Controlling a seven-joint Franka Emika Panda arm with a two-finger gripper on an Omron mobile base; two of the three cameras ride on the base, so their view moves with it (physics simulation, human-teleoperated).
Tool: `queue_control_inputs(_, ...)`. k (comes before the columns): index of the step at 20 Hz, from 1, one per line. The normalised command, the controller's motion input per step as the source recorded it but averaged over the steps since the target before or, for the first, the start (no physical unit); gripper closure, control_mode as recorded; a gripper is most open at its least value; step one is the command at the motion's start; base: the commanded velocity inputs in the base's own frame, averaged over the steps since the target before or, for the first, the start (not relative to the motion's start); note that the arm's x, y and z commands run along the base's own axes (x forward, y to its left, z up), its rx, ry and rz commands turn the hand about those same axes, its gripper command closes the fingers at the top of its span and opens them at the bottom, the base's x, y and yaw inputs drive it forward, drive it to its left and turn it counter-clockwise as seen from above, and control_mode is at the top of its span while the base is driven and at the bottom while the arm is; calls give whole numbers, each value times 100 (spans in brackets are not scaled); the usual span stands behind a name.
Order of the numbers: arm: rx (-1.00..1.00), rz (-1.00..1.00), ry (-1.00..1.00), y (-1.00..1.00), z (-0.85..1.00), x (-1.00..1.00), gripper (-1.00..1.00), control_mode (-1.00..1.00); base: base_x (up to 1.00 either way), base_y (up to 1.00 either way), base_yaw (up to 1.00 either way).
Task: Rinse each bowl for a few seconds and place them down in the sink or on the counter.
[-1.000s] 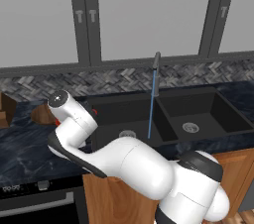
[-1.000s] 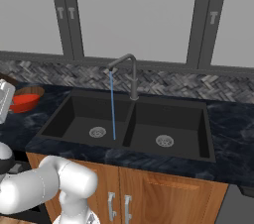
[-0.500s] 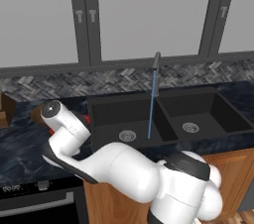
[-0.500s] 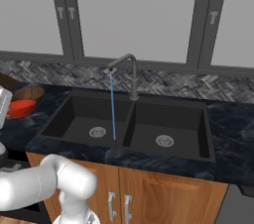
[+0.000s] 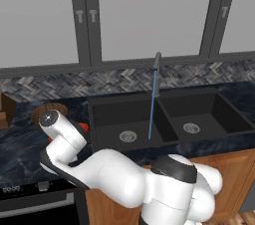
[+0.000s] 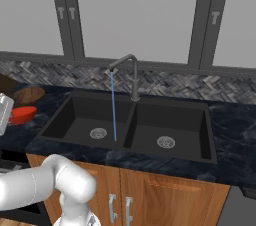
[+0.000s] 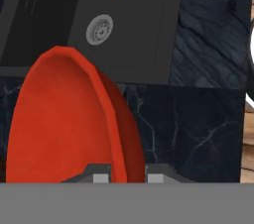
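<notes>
Red bowl [image 7: 64,119] is seen on edge in the hand view, its rim clamped between the two tips of the hand [image 7: 128,177], above the surface [image 7: 198,129] just left of the sink [image 7: 129,34]. In the right base view the red bowl [image 6: 21,114] is seen at the far left, near the wood bowl [image 6: 29,95], which is set on the surface further back. Water [image 6: 113,105] is running from the faucet [image 6: 131,72] into the left basin, close to the drain [image 6: 98,133]. Rinsing is judged already done. Risks: the grip is on a thin rim only, so the bowl could be pivoted or slipped by its own weight during the carry; the sink edge could be clipped if the bowl is carried low; when wet, the glossy rim may be held less surely.
</notes>
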Motion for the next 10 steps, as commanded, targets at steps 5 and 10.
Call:
queue_control_inputs(5, 2, -2, 4, 8, -37, 26, 100, -100, 0, 0, 0)
queue_control_inputs(10, 1, -2, 6, 12, -35, 25, 100, -100, 0, 0, 0)
